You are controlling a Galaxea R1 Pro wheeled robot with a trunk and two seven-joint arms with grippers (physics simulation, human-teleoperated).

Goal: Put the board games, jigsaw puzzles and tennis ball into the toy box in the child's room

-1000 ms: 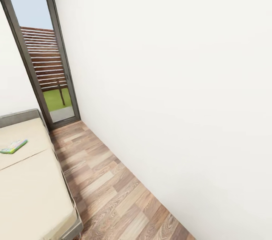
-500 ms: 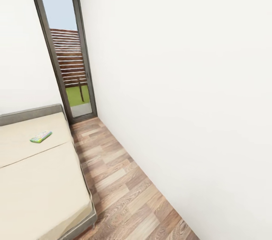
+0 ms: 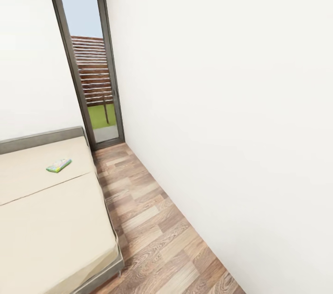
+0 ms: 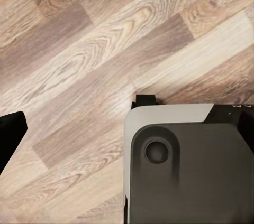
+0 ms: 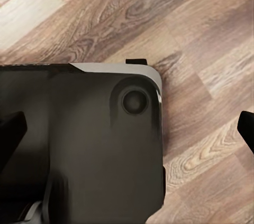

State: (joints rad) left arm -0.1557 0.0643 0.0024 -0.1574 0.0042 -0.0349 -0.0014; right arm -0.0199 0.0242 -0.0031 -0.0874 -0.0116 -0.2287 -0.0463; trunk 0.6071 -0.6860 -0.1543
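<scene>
A low bed [image 3: 51,220] with a smooth beige mattress cover, a grey frame and a low grey headboard takes up the lower left of the head view. One board game [image 3: 58,165], a thin flat box in pale blue-white with a green edge, lies flat on the mattress near the headboard. A tall grey-framed window [image 3: 88,60] stands at the upper left, showing a slatted fence and grass. A plain white wall [image 3: 231,100] covers the right side. The wood-plank floor [image 3: 152,229] runs between bed and wall.

Both wrist views look down on grained planks and the robot's dark rounded base [image 4: 185,171]. In the right wrist view a dark fingertip [image 5: 10,134] of the right pincer sits at each side edge, spread wide; for the left pincer I cannot tell.
</scene>
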